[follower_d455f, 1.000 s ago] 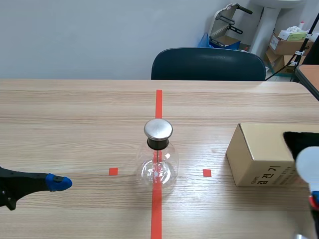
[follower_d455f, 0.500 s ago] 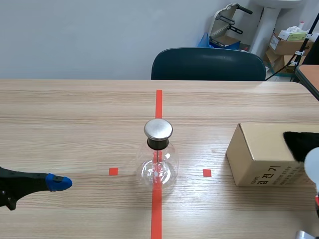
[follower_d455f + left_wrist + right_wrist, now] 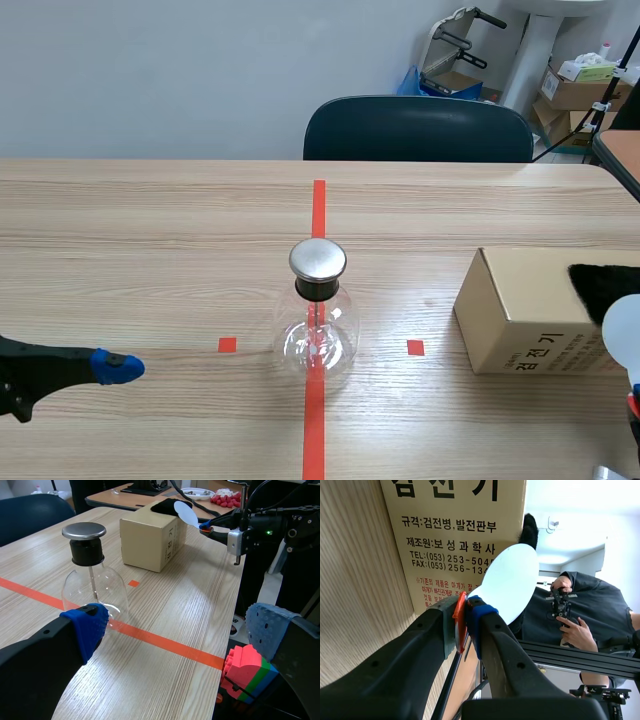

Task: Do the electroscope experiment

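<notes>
A: What do you have in front of you?
B: I face a light wooden table. An orange-red tape line runs down its middle, with a small tape square on either side.
A: And on it?
B: A glass electroscope flask with a metal cap stands upright on the line, between the squares. To my right sits a cardboard box, apart from the flask.

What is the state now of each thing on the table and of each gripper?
Flask: upright, capped, nothing touching it.
Box: closed, on its side.
Cloth: lying on top of the box.
Disc: clamped in the right gripper, in the air beside the box.
Left gripper: open, empty.
Right gripper: shut on the disc.
</notes>
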